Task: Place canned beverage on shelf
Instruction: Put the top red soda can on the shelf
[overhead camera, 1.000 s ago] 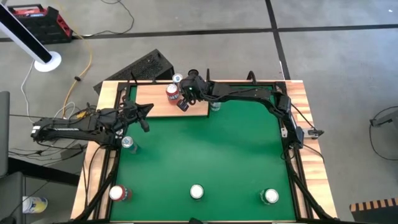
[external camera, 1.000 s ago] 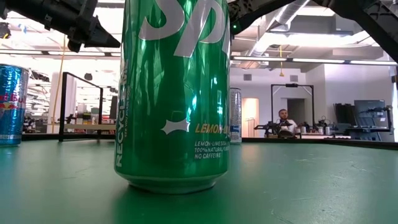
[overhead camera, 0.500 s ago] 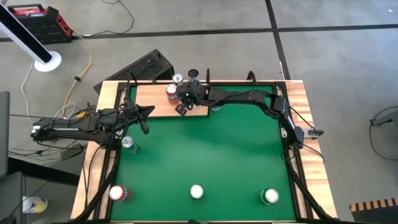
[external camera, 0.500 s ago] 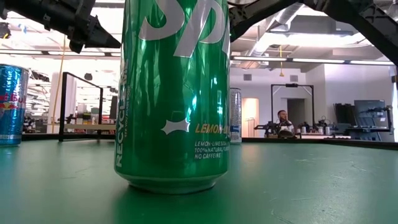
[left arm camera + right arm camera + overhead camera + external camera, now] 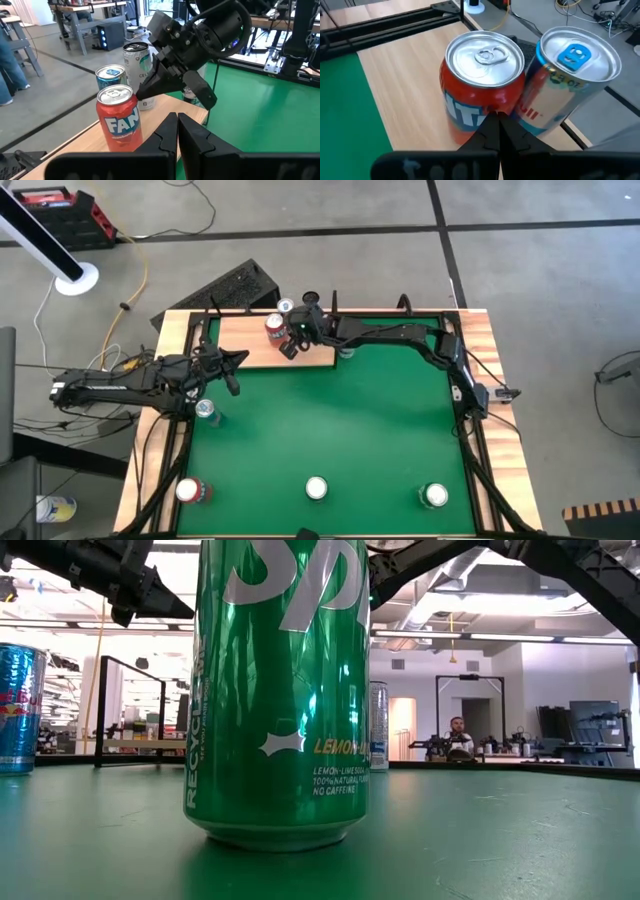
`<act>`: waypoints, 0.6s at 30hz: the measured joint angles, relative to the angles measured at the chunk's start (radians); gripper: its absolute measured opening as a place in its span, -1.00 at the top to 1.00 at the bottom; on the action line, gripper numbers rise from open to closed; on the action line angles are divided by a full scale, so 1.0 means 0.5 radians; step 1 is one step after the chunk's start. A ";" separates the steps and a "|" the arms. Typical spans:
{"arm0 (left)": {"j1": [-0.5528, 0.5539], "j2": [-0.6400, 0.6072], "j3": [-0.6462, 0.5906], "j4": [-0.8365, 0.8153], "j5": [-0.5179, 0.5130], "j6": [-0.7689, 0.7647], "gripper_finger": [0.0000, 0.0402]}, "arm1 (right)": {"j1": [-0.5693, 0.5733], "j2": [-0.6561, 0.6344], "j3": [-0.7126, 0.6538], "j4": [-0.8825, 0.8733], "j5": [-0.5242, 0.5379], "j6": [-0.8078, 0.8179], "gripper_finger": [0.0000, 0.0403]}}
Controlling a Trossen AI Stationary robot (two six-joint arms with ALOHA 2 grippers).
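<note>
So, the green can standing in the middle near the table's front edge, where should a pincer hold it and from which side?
Grip the green can across the middle of its round wall, coming in level from the side. It stands upright on the green table, and in the high view nothing stands close around it. Its slick top gives little to hold.

From my low view the green can [image 5: 277, 690] is cut off at the top edge and hides only a middle strip of the table behind it. The white can [image 5: 141, 75] is partly hidden by the right arm. I can't read the 3 front cans' labels from above.
</note>
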 joint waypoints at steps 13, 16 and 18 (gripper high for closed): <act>0.000 0.000 0.002 -0.050 -0.017 -0.002 1.00 | -0.004 0.000 0.000 0.111 -0.087 -0.022 0.90; 0.000 0.000 0.002 -0.072 -0.018 -0.018 1.00 | -0.005 0.000 0.000 0.132 -0.112 -0.022 0.91; 0.000 0.000 0.002 -0.075 -0.018 -0.018 1.00 | -0.004 0.000 0.000 0.165 -0.119 -0.023 0.92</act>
